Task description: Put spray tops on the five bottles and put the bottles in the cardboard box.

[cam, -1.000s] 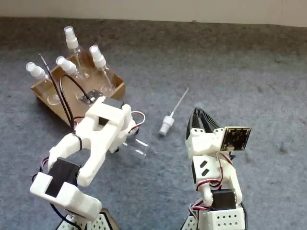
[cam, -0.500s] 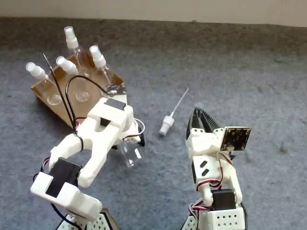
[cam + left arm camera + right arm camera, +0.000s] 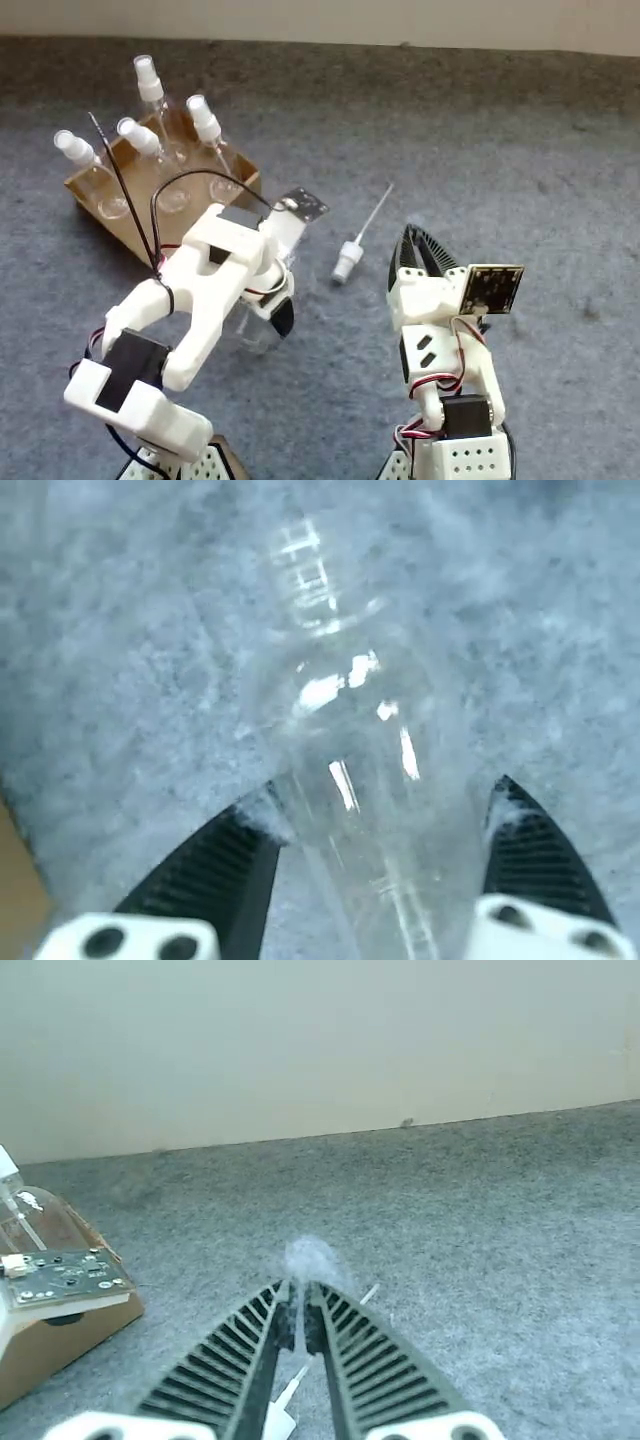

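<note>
A clear bottle (image 3: 350, 730) with no top sits lengthwise between the fingers of my left gripper (image 3: 385, 790), neck pointing away over the carpet; the jaws are still part open around it. From above, the left gripper (image 3: 272, 308) hides most of the bottle (image 3: 245, 335). A white spray top (image 3: 349, 259) with a long thin tube lies on the carpet between the arms. My right gripper (image 3: 410, 236) is shut and empty just beside it, and the spray top (image 3: 285, 1405) shows under the right gripper (image 3: 300, 1285). The cardboard box (image 3: 110, 215) holds several capped bottles (image 3: 205, 125).
Grey carpet covers the table, with a pale wall along the far edge. The box (image 3: 60, 1335) stands at the far left, close behind the left arm. Open carpet stretches to the right of the right arm and beyond the spray top.
The left wrist has rolled, swinging its camera board from over the box toward the spray top. The clear bottle turned with it and slid under the arm. The right arm stayed still.
</note>
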